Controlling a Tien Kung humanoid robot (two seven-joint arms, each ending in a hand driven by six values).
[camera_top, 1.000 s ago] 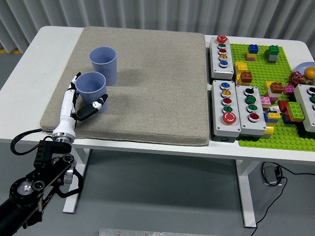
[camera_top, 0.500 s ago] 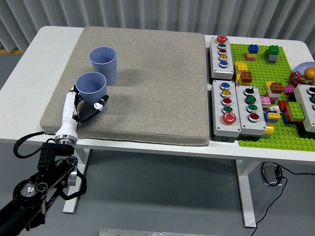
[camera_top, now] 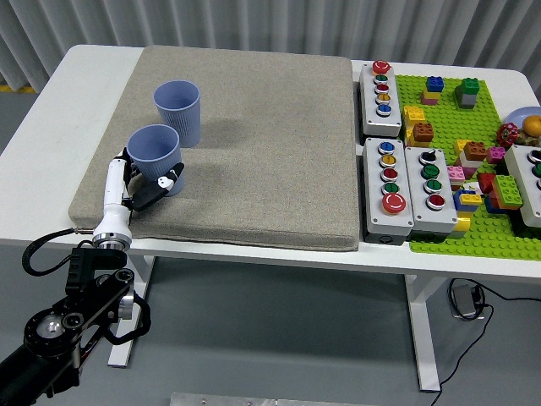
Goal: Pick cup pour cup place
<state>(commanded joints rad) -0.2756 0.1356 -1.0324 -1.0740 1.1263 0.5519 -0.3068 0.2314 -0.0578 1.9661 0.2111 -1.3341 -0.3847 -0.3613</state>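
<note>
**Left hand gripping the near cup at the mat's left edge**

The fingers (camera_top: 169, 181) of the left hand (camera_top: 139, 182) are curling around the lower part of the near cup (camera_top: 155, 155), the thumb side lying against its left wall and a dark finger with a white tip crossing under its right side. The cup is standing roughly upright, mouth up, at the middle left of the frame; whether its base is touching the mat (camera_top: 254, 144) cannot be told, since the fingers are hiding it. The hand's white wrist is sloping down and left to the black arm, which is entering from the lower left corner, below the counter's (camera_top: 42, 127) near edge.

A second cup (camera_top: 178, 111), the same pale blue, is standing upright on the mat just beyond the gripped one, slightly to the right, close to it but apart.

The grey mat is covering most of the counter's left and middle. To its right, three grey button boxes (camera_top: 389, 188) are lying side by side and one behind, and a green baseplate (camera_top: 448, 228) with coloured bricks (camera_top: 470, 151) is filling the right of the frame.

The right hand is not showing anywhere.
</note>
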